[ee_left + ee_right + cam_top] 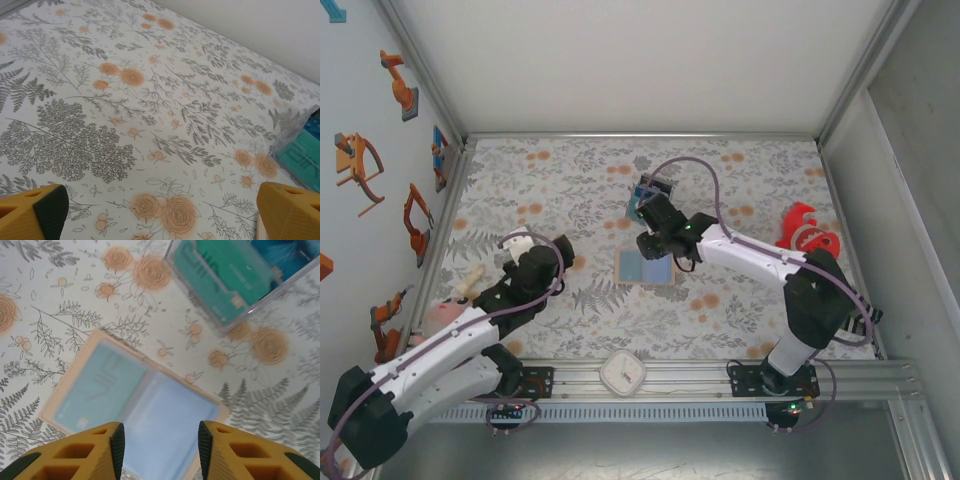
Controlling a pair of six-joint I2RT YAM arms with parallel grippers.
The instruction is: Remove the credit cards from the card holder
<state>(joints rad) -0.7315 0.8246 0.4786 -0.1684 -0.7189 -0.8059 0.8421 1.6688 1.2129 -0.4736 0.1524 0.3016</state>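
The card holder [646, 268] lies unfolded and flat on the flowered cloth, its tan rim [75, 365] framing two pale pockets. A teal credit card [97, 387] with a small chip sits in the left pocket. The right half shows a pale blue face [170, 420]. My right gripper [160, 445] hovers just above the holder's right half, open, with nothing between its fingers [116, 442]; from above it [662, 250] stands at the holder's far edge. My left gripper [162, 212] is open wide over bare cloth, well left of the holder [520, 248].
A clear box with a teal-and-black block [235, 277] lies just beyond the holder [648, 195], and its corner shows in the left wrist view [300, 150]. A red object [807, 232] sits at the right. A white clock [622, 372] rests on the front rail. Small items [450, 312] lie far left.
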